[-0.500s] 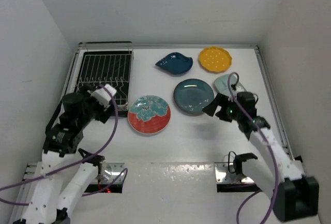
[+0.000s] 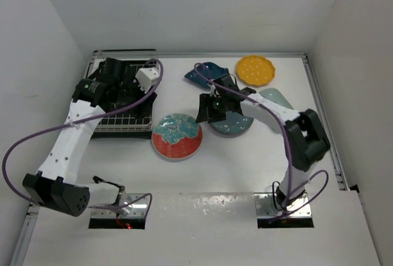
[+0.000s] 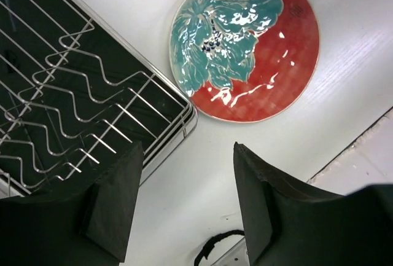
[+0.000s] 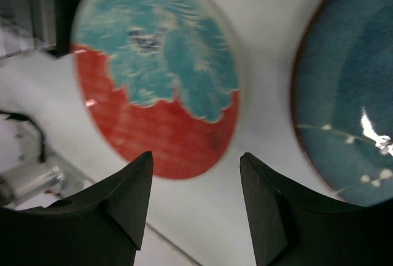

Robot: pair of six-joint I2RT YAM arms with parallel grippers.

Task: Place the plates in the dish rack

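Note:
The red-and-teal floral plate (image 2: 177, 135) lies flat just right of the dish rack (image 2: 104, 125), a white wire rack over a black tray. The dark teal plate (image 2: 236, 125) lies to its right. Behind are the dark blue leaf plate (image 2: 201, 73), the yellow scalloped plate (image 2: 255, 69) and the pale mint plate (image 2: 280, 98). My left gripper (image 2: 126, 91) is open and empty above the rack; its view shows the rack corner (image 3: 80, 100) and floral plate (image 3: 245, 45). My right gripper (image 2: 209, 107) is open and empty over the gap between the floral plate (image 4: 156, 88) and teal plate (image 4: 350, 94).
White walls close in the table on three sides, with a metal rail (image 2: 322, 112) along the right edge. A black cable loop (image 3: 215, 246) lies near the table's front edge. My right forearm crosses above the dark teal plate.
My left arm has swung away from me, out over the rack. My right arm has reached left and farther out, from beside the mint plate to between the teal and floral plates.

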